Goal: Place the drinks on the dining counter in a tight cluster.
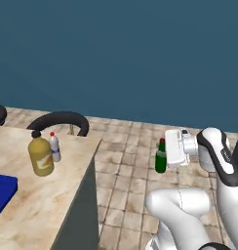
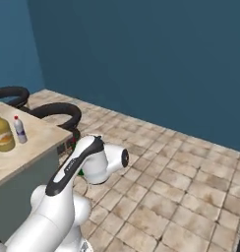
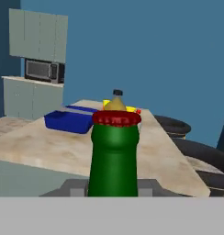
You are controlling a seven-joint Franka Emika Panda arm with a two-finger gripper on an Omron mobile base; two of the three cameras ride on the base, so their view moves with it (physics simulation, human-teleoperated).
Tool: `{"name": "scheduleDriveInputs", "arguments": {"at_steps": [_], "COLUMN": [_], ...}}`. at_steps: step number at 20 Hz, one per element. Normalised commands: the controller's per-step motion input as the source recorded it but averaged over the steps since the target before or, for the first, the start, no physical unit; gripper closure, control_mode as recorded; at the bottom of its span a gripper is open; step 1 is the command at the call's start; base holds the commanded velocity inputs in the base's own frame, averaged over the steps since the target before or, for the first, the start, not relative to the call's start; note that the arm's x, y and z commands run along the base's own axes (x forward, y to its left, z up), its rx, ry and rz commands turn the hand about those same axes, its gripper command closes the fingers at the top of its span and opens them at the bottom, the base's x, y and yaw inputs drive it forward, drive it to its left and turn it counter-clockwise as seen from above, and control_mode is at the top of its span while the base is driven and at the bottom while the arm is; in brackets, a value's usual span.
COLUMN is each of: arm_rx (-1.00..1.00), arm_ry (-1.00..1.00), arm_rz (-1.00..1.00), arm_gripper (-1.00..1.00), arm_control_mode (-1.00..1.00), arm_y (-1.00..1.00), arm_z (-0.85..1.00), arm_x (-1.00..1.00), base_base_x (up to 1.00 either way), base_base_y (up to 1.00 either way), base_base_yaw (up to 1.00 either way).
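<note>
Tabletop (image 1: 48, 195) comes first as the largest thing: the beige marble-look slab of the dining island lies ahead of the pincer and off to its side, well apart from it across a strip of tiled floor (image 1: 126, 161). On it, farther from the pincer than its near edge, sits a blue tray (image 3: 68, 120), and beyond the pincer's load stand two of the drinks, touching or just beside each other: the squat amber bottle (image 1: 41, 156) with a black cap, and the small silver-white bottle (image 1: 54, 147) with a red cap. Dark curved stool backs (image 1: 60, 119) show past the far edge. The third drink, the slim green bottle (image 1: 161, 157) with a red cap, hangs upright in the air over the floor, clamped in the pincer (image 1: 166, 155); in the hand view the bottle's neck (image 3: 114, 156) rises straight from between the finger tips. The pincer is clenched on this bottle high up, around its shoulder, fingers drawn in narrow to its slim width. Judging by its look, the bottle is rigid and smooth, likely glass or hard plastic, so it may slip if tilted and would tip easily once set down, being tall and narrow; the hold is around the shoulder, above the straight body. It must yet be carried over to stand close beside the other two.
</note>
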Motion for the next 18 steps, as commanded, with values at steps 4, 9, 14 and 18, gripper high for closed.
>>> {"name": "scheduleDriveInputs", "arguments": {"at_steps": [4,9,14,18], "arm_rx": [0.0,0.0,0.0,0.0], "arm_ry": [0.0,0.0,0.0,0.0], "arm_rz": [0.0,0.0,0.0,0.0], "arm_gripper": [1.0,1.0,1.0,1.0], "arm_control_mode": [1.0,1.0,1.0,1.0], "arm_y": [0.0,0.0,0.0,0.0], "arm_z": [0.0,0.0,0.0,0.0], "arm_x": [0.0,0.0,0.0,0.0], "base_base_x": [0.52,0.59,0.56,0.31], "base_base_y": [0.0,0.0,-0.1,-0.25], "base_base_yaw": [0.56,0.46,0.3,0.15]}}
